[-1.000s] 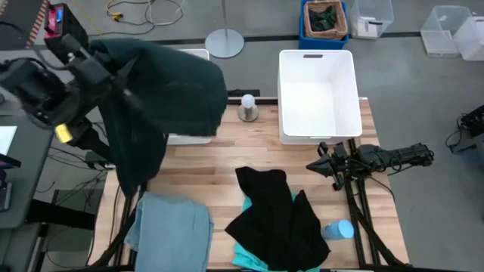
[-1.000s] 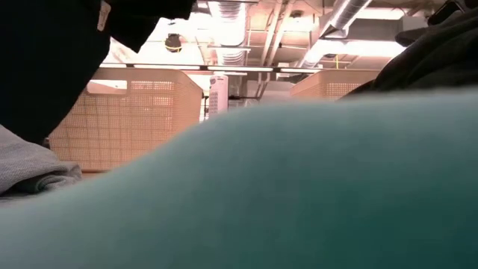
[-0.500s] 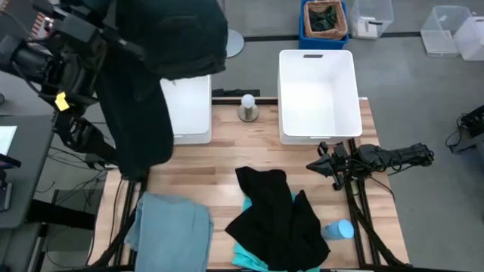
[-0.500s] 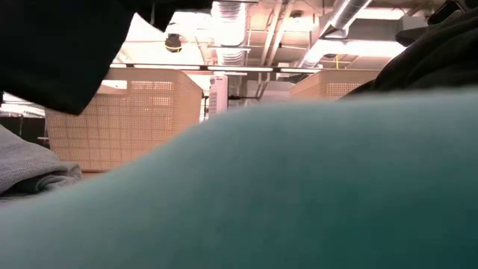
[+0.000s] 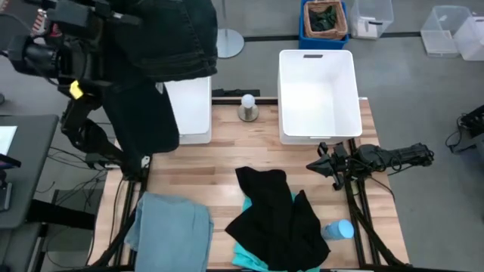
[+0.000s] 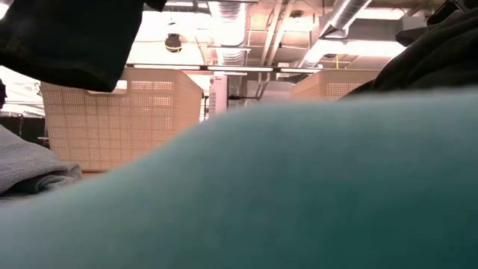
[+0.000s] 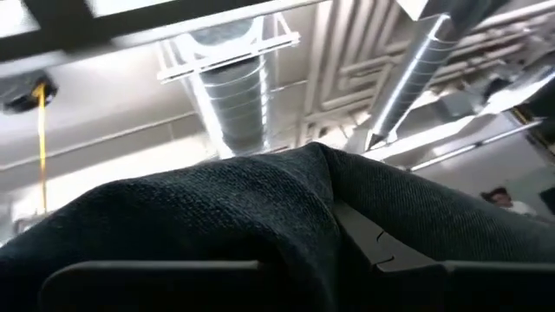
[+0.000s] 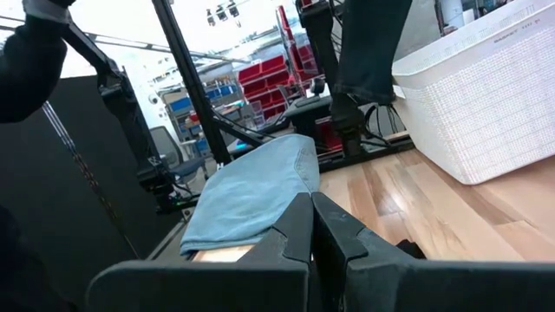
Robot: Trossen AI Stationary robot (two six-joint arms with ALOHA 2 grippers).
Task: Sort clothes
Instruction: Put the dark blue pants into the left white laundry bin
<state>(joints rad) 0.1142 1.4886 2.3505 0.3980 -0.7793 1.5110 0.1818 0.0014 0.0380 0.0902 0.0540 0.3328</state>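
Observation:
My left gripper (image 5: 110, 15) is raised high over the table's far left corner, shut on the dark teal-green garment (image 5: 162, 45). The garment drapes over the gripper and hangs down over the left white bin (image 5: 189, 109); it also shows in the left wrist view (image 7: 217, 225) and the low view (image 6: 67, 37). The black garment (image 5: 276, 211) lies on the bright turquoise one (image 5: 246, 257) at the near edge. The grey-blue garment (image 5: 170, 230) lies at the near left. My right gripper (image 5: 314, 164) is shut and empty, low at the table's right side. My left gripper holds the dark teal-green garment, but a fold of the cloth (image 7: 295, 199) lies over the fingers and hides the place of contact. The gripper points upward. The garment hangs below it in slack folds, and its lower end (image 5: 144, 140) is clear of the table.
A second white bin (image 5: 318, 94) stands at the far right. A small bulb-like object (image 5: 247, 108) stands between the bins. A blue cylinder (image 5: 339, 229) lies at the near right. A blue crate with dark cloth (image 5: 325, 19) stands beyond the table.
My left gripper has gone up and toward the far edge with the dark teal-green garment. The garment's hanging end has risen from beside the table's left edge, and the left bin has come into view.

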